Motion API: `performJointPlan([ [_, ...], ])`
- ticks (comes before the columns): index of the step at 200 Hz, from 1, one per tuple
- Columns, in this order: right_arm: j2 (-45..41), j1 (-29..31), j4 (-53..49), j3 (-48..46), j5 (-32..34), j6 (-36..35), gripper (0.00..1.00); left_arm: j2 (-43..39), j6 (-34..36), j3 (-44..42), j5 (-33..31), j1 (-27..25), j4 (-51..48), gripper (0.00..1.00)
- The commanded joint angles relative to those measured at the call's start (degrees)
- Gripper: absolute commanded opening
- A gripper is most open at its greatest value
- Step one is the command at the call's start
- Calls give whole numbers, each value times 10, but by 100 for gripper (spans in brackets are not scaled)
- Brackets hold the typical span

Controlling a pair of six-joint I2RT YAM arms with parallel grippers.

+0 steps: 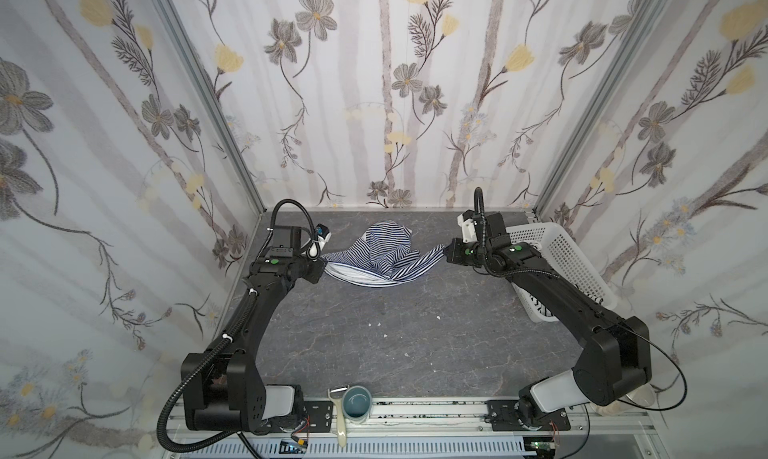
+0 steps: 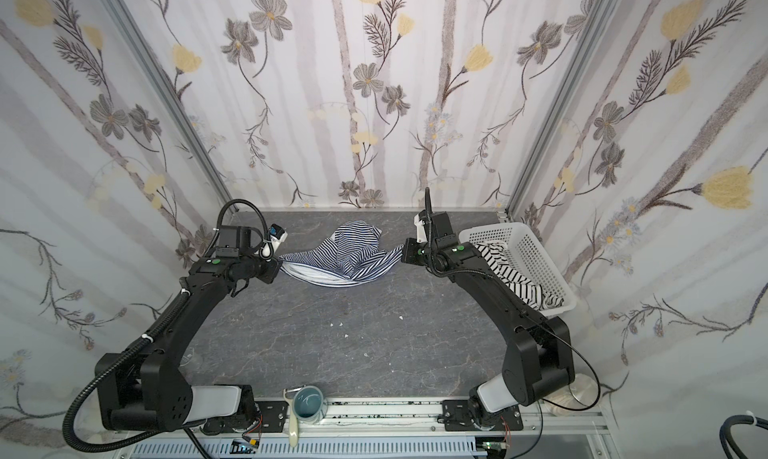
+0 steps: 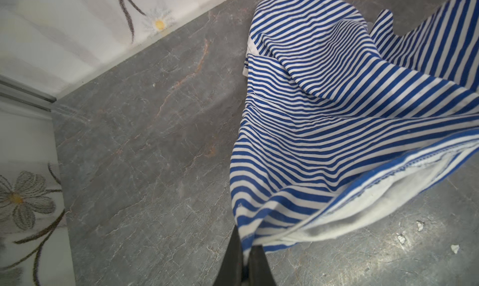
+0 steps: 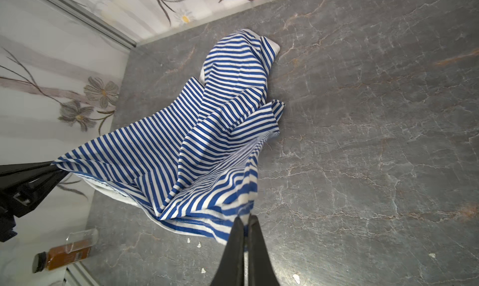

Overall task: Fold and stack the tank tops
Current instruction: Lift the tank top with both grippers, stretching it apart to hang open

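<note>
Now the left gripper (image 3: 245,248) has its jaws pressed together on one corner of the navy-striped tank top (image 3: 337,116). The right gripper (image 4: 246,221) pinches the opposite corner in the same way, its jaws closed on a bunched fold of cloth. In both top views the two wrists face each other across the far middle of the table (image 1: 415,332), left gripper (image 1: 322,266) pointing right and right gripper (image 1: 447,254) pointing left. Behind each wrist the forearm slopes back and outward to an elbow at the near side, above a base on the near rail.

Between the grippers the navy-striped tank top (image 1: 382,257) hangs stretched but slack. Its pinched ends are raised, its middle sags in folds, and its far part is heaped on the table. A white inner face shows along its near edge. The black-striped tank top (image 2: 511,278) lies crumpled in the white basket (image 2: 536,249) at the far right, partly hidden by the right arm.
</note>
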Motion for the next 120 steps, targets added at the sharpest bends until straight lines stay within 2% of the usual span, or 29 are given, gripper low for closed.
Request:
performJointPlan([
  [1, -29, -14, 26, 34, -39, 22, 0, 2, -11, 68, 17, 1, -32, 0],
  [71, -69, -24, -78, 247, -45, 12, 0, 56, -63, 385, 83, 1, -124, 0],
  [102, -85, -4, -137, 348, 14, 3, 0, 33, -86, 438, 101, 1, -126, 0],
  [120, -103, 10, -140, 371, 29, 8, 0, 15, -103, 459, 103, 1, -125, 0],
])
